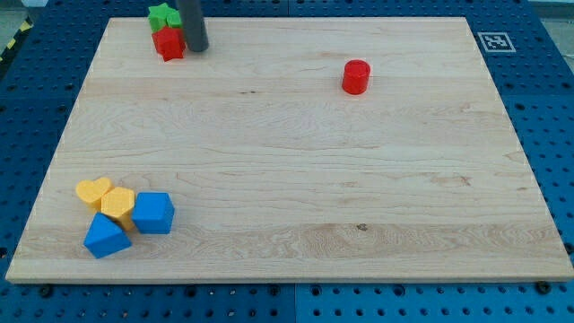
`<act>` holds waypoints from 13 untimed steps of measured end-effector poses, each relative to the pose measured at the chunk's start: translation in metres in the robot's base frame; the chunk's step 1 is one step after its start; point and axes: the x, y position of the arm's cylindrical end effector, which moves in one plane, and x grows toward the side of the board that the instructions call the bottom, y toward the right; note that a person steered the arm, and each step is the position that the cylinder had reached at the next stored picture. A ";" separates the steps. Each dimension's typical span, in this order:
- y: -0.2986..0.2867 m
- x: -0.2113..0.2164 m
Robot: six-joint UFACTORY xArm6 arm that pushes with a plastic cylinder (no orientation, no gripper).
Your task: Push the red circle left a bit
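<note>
My tip (197, 48) beside red star (168, 43), green block (162, 15) partly hidden, red circle (356, 77) well apart, no fingers.

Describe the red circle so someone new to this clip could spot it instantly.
Start at the wooden board and look toward its top right area. The red circle, a short round cylinder, stands alone there. The only other red piece, the red star-shaped block, is at the top left beside a green block and my tip.
</note>
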 end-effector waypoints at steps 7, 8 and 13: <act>0.272 0.072; 0.272 0.072; 0.265 0.085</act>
